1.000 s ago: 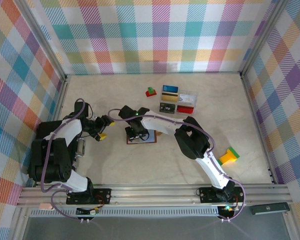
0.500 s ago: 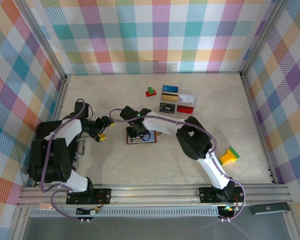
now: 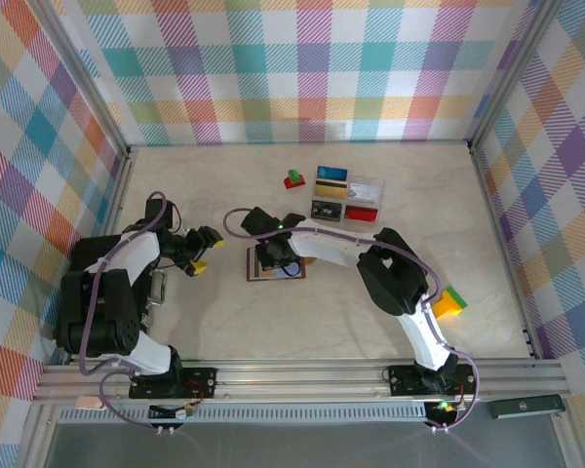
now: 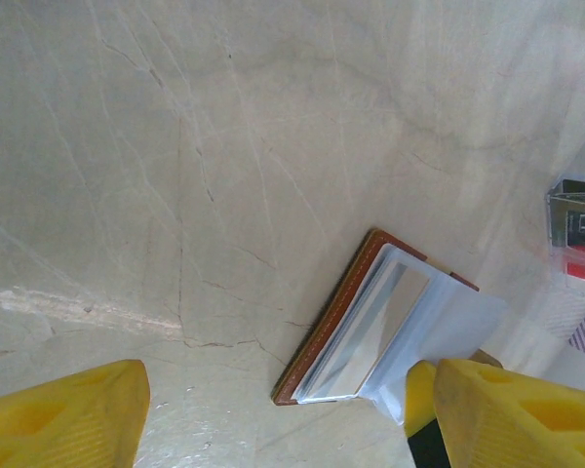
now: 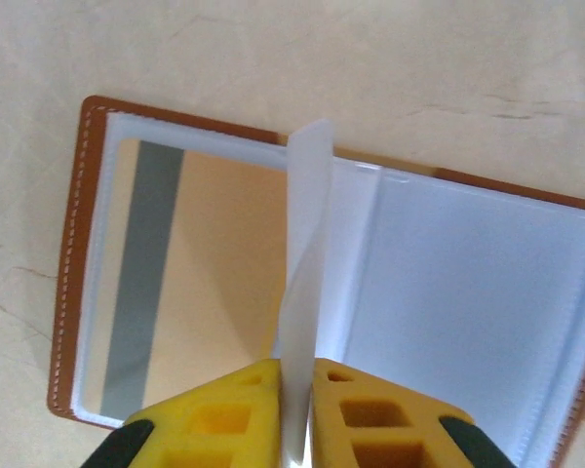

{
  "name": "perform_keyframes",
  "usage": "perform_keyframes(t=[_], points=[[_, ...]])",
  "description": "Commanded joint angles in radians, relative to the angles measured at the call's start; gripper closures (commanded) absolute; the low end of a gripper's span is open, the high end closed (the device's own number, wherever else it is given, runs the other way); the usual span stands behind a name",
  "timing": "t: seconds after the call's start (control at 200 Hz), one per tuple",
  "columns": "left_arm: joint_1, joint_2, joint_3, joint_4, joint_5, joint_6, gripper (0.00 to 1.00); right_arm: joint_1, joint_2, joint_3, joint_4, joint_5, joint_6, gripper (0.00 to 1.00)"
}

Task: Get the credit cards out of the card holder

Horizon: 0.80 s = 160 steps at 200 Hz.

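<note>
Spreading across the top view, the marbled table (image 3: 419,205) carries everything, with the right arm (image 3: 390,278) reaching from the lower right to mid-frame and the left arm (image 3: 127,263) folded at the left. The card holder (image 3: 291,271) lies open and flat at the centre, brown border down, under the right wrist.

In the right wrist view the right jaws are closed on a clear plastic sleeve (image 5: 307,244) of the card holder (image 5: 78,244), pinching its lower edge so the leaf stands upright between the yellow fingers (image 5: 224,414). A credit card (image 5: 205,283), yellow-orange with a grey stripe, sits in the pocket at the left of that frame, untouched. The left jaws hang open just left of the holder, their fingers (image 4: 58,414) apart at the bottom corners of the left wrist view, touching nothing.

The risk, as I judge it: the grip is on film, not card. Nothing pins the holder, so a pull may lift or drag the whole wallet, stretch or tear the leaf, or let the slick film slip free, and the card would stay pocketed
</note>
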Motion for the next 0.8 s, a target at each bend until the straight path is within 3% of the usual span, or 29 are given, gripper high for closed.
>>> perform_keyframes(t=[0.0, 0.335, 0.615, 0.795], points=[[0.004, -0.016, 0.031, -0.035, 0.016, 0.021, 0.24, -0.015, -0.057, -0.048, 0.005, 0.079, 0.072, 0.83], [-0.048, 0.012, 0.068, -0.045, 0.017, 0.036, 0.24, -0.067, -0.226, -0.243, 0.133, 0.091, 0.121, 0.71], [-0.175, 0.043, 0.115, -0.055, -0.027, 0.035, 0.26, -0.118, -0.286, -0.31, 0.321, -0.237, 0.06, 0.69], [-0.283, 0.08, 0.119, -0.026, -0.063, 0.004, 0.35, -0.158, -0.263, -0.355, 0.423, -0.393, 0.085, 0.73]])
